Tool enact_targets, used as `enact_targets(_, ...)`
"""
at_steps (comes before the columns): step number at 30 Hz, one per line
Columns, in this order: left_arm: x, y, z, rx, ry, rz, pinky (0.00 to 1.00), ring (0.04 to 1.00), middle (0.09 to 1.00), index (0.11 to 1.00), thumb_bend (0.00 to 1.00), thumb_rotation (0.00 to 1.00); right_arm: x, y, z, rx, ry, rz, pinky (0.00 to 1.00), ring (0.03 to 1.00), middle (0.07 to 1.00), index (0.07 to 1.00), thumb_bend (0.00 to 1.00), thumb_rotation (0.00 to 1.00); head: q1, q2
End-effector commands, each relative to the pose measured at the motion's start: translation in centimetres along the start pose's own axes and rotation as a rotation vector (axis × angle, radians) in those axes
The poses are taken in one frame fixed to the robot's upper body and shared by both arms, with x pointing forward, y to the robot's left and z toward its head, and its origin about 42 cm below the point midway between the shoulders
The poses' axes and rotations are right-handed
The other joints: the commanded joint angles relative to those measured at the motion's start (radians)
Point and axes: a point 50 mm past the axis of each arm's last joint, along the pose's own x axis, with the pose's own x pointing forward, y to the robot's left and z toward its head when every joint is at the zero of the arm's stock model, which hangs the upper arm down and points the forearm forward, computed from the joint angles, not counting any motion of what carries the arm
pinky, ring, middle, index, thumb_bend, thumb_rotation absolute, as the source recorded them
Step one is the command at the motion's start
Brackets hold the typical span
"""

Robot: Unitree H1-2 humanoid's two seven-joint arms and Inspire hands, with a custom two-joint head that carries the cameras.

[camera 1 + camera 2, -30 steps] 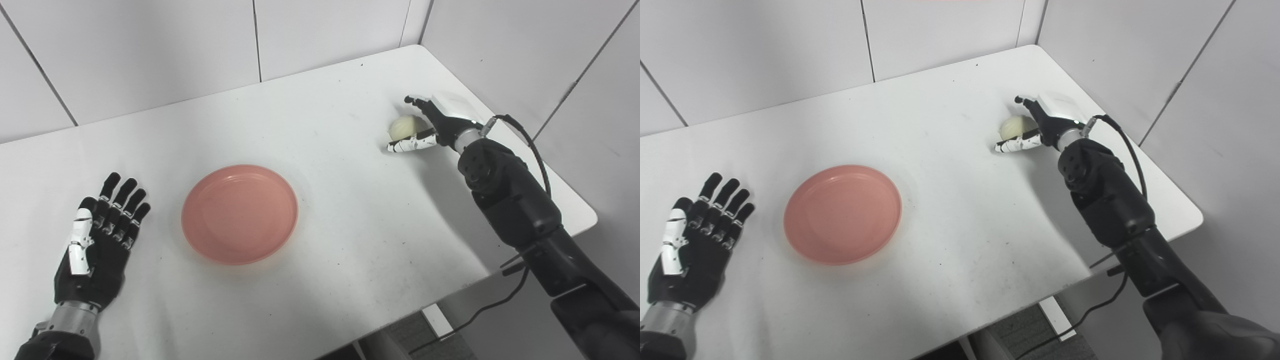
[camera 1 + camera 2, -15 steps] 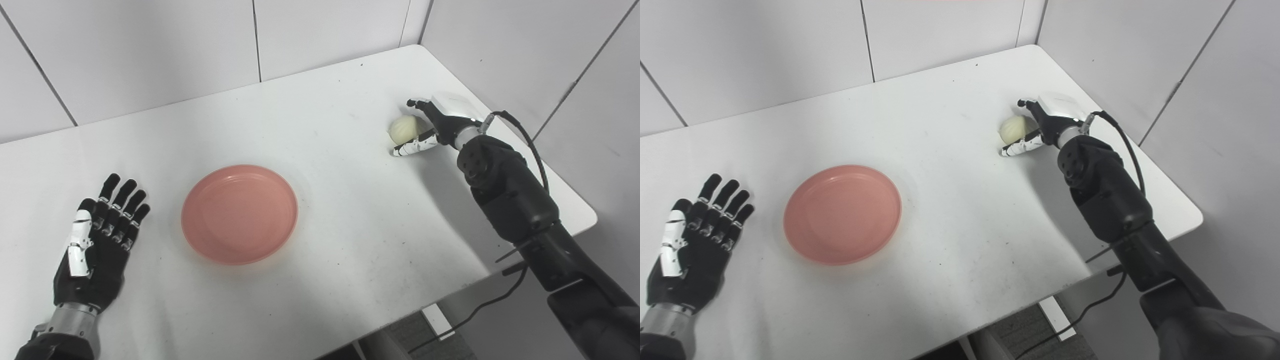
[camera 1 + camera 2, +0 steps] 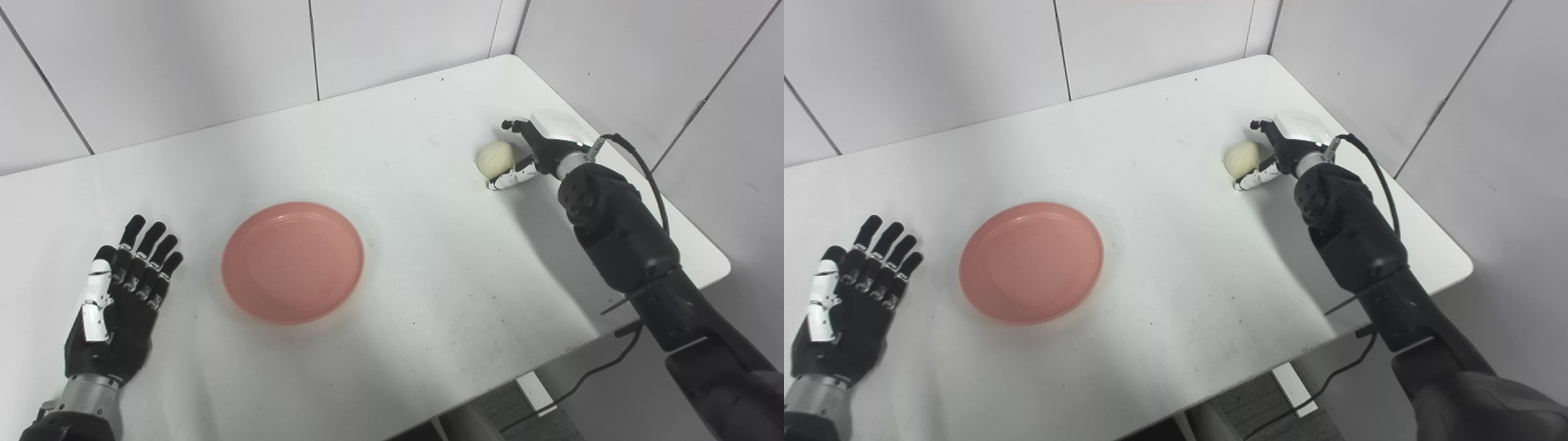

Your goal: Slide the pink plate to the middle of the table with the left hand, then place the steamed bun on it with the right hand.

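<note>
The pink plate lies flat on the white table, a little left of its middle, with nothing on it. My left hand rests palm up and open, fingers spread, a hand's width to the plate's left and apart from it. The pale round steamed bun sits on the table at the far right. My right hand is cupped around its right side. The white thumb lies against the bun's near edge, while the black fingers arch above its far side with a small gap.
White tiled walls close off the table's far edge and right side. The table's rounded right corner and front edge lie close under my right arm. A black cable hangs below the front right.
My right hand has curled tighter around the bun, its thumb drawing in toward the bun's near side. The bun, the plate and my left hand have stayed about where they were.
</note>
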Motion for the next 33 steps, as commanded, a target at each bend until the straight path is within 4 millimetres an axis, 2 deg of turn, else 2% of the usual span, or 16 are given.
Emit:
enact_targets(1,-1.3,0.8,-2.3,-0.026,0.123,0.051,0.99,0.976,0.979,0.973,0.39,1.0,0.9,-2.1,0.9,-0.012,-0.071,-0.116,0.59,0.681,0.756,0.787,0.76,0.11,0.001,-0.002)
enact_targets(3,-1.4,0.8,-2.3,-0.03,0.124,0.052,0.99,0.977,0.979,0.971,0.39,1.0,1.3,-1.9,1.2,-0.001,-0.103,-0.139,0.53,0.607,0.669,0.736,0.72,0.03,0.003,0.0)
enact_targets(5,-1.4,0.8,-2.2,-0.031,0.124,0.052,0.98,0.976,0.977,0.969,0.39,1.0,1.9,-1.6,1.2,0.01,-0.136,-0.163,0.45,0.508,0.564,0.548,0.56,0.09,0.003,0.0)
enact_targets(8,-1.4,0.8,-2.2,-0.028,0.123,0.053,0.99,0.976,0.976,0.967,0.39,1.0,2.7,-1.3,1.5,0.033,-0.178,-0.183,0.4,0.466,0.527,0.5,0.51,0.12,0.003,0.0)
enact_targets(12,-1.3,0.7,-2.2,-0.024,0.124,0.046,0.98,0.971,0.973,0.965,0.4,1.0,3.7,-0.9,2.5,0.038,-0.2,-0.173,0.36,0.423,0.496,0.49,0.5,0.12,0.006,-0.001)
enact_targets(22,-1.2,0.5,-2.3,-0.03,0.121,0.049,0.99,0.976,0.975,0.97,0.39,1.0,4.0,-0.5,3.0,0.066,-0.205,-0.15,0.38,0.443,0.508,0.489,0.5,0.12,0.015,-0.001)
enact_targets(27,-1.2,0.3,-2.3,-0.032,0.121,0.043,0.99,0.975,0.976,0.97,0.39,1.0,3.7,-1.2,2.9,0.044,-0.219,-0.148,0.38,0.442,0.512,0.489,0.5,0.12,0.029,0.0)
enact_targets(33,-1.0,-0.2,-2.5,-0.023,0.122,0.039,0.99,0.98,0.982,0.979,0.39,1.0,2.1,-3.4,3.5,0.063,-0.248,-0.172,0.39,0.444,0.515,0.489,0.5,0.12,0.059,0.001)
